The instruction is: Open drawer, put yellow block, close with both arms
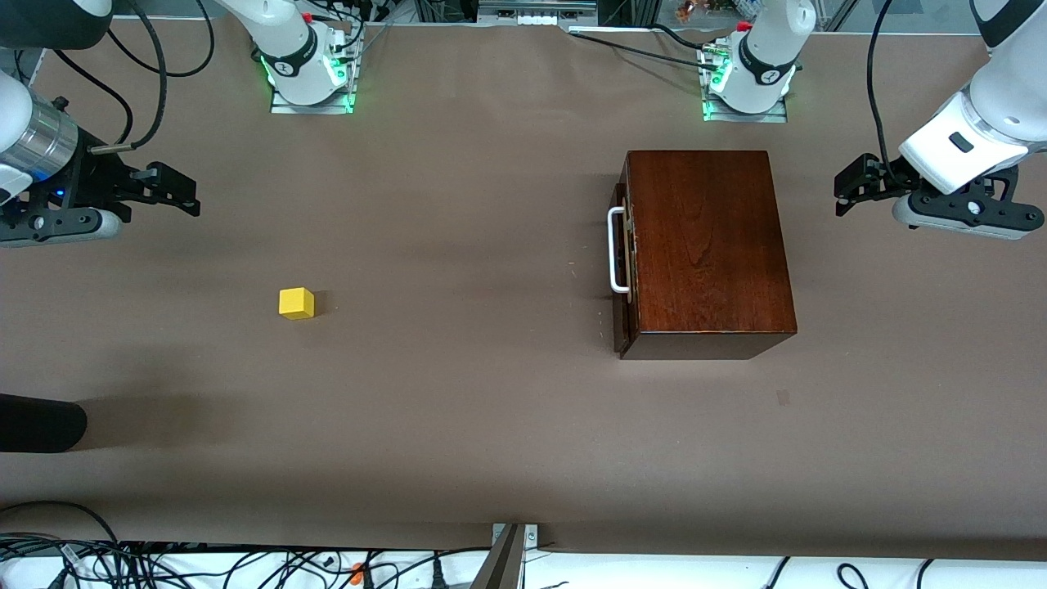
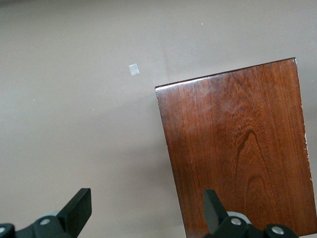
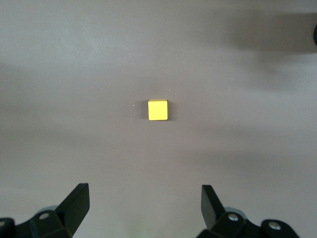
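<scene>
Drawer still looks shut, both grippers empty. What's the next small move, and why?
Probably bring the left gripper, open and up over the table at the left arm's end, across the wooden box and down to the white handle. The drawer sits closed, so the yellow block has nowhere to go. The right gripper, open over the table near the block, can wait.

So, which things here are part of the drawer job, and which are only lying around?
Part of the job:
- drawer, shut, in the dark-wood box
- yellow block, on the table
- left end effector, open
- right end effector, open

Only lying around:
- small pale patch on the table
- black object at the table edge
</scene>
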`<move>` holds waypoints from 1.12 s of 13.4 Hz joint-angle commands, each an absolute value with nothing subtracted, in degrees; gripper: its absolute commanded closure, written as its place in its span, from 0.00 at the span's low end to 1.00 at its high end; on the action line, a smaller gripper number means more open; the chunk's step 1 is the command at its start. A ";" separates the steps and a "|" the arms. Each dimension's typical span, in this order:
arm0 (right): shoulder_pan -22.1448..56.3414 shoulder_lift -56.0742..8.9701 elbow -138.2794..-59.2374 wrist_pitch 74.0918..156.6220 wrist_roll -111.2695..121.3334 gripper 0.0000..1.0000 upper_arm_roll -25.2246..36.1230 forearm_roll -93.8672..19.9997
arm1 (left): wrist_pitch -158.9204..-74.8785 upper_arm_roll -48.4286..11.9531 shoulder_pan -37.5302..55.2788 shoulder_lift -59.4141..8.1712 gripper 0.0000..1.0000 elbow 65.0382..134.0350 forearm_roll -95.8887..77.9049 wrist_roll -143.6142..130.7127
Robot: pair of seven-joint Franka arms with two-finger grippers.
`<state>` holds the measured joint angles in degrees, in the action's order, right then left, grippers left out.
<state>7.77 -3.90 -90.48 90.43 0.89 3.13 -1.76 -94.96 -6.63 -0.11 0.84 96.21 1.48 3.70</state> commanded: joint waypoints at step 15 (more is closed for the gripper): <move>7.38 -4.39 -89.03 89.30 1.14 0.00 2.99 -1.93 | -88.42 -7.47 6.31 -4.81 0.00 93.45 -3.50 4.04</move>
